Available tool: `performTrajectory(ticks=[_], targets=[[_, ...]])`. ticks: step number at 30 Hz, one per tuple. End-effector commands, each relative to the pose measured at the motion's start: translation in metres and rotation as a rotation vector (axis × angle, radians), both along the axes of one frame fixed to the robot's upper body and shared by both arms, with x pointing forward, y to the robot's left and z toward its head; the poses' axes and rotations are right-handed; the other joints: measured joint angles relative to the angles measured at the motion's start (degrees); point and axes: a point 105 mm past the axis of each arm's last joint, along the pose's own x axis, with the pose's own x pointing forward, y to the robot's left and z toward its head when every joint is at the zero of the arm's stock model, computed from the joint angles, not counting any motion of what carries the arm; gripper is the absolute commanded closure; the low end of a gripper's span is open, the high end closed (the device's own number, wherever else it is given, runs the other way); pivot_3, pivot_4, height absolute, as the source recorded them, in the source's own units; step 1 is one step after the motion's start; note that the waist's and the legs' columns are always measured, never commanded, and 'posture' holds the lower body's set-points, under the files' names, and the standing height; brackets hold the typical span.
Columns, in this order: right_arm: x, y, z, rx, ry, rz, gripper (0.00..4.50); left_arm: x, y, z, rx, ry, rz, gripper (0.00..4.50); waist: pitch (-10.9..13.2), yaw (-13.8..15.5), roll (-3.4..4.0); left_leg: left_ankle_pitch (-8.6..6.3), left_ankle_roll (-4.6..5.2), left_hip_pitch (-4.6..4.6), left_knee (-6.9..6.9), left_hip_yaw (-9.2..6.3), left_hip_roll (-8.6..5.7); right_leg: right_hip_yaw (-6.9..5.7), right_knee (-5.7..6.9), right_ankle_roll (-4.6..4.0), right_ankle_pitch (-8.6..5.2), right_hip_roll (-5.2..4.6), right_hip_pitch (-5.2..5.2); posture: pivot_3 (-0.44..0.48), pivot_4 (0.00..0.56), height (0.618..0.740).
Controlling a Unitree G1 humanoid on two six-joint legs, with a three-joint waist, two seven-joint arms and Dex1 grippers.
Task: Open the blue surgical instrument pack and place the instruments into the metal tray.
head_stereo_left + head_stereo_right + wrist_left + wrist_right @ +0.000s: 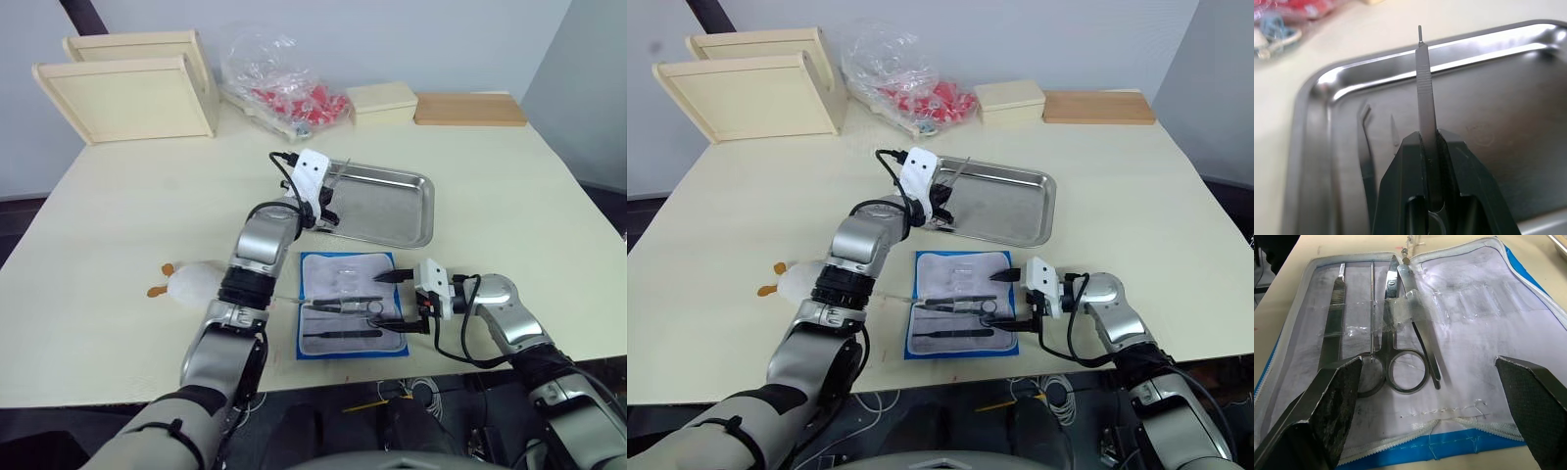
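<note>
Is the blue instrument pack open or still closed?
Open. The blue surgical instrument pack lies unfolded flat on the table, its whitish pocketed panel up, with scissors and other thin tools still tucked in.

Light: bright, even | Glare: metal tray point(1400, 63) rim | Blur: left wrist background soft | Shadows: faint

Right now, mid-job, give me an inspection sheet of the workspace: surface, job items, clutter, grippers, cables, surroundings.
Surface: pale table, no spills seen.
Job's things: blue surgical instrument pack lies open; scissors and other thin tools still in its pockets. Metal tray lies beyond the pack, a thin tool already inside.
Clutter: wooden trays, plastic bag of red items, pale box, wooden board, white soft toy.
Grippers: left gripper shut on a slim instrument over the tray; right gripper open at the pack's edge.
Cables: black leads on both wrists; more below the table's edge.
Surroundings: grey wall behind.
</note>
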Motion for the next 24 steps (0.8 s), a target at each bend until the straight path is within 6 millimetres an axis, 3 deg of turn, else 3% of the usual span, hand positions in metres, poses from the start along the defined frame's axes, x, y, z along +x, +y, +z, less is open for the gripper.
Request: performTrajectory(ticks=[1, 12, 24], targets=[[-0.019, -0.020, -0.051, -0.165, 0.175, -0.042, 0.00, 0.009, -0.002, 0.014, -0.038, -0.038, 0.061, 4.48, 0.0, 0.0, 0.00, 0.00, 0.00, 0.00, 0.00, 0.00, 0.00, 0.00, 0.00, 0.00, 0.00, 0.00, 0.00, 0.000, 0.150, 0.740], [-0.016, -0.018, -0.049, -0.157, 0.173, -0.045, 0.00, 0.016, -0.004, -0.007, -0.024, 0.018, 0.111, 4.48, 0.0, 0.0, 0.00, 0.00, -0.01, -0.01, 0.00, -0.02, -0.04, -0.03, 0.00, 0.01, 0.00, 0.00, 0.00, 0.000, 0.150, 0.740], [-0.016, -0.016, -0.050, -0.150, 0.174, -0.051, 0.00, 0.019, -0.001, -0.017, -0.044, 0.060, 0.143, 4.48, 0.0, 0.0, 0.00, 0.00, -0.03, -0.01, 0.00, -0.03, -0.05, -0.06, 0.00, 0.02, 0.00, -0.01, 0.00, 0.000, 0.150, 0.740]])
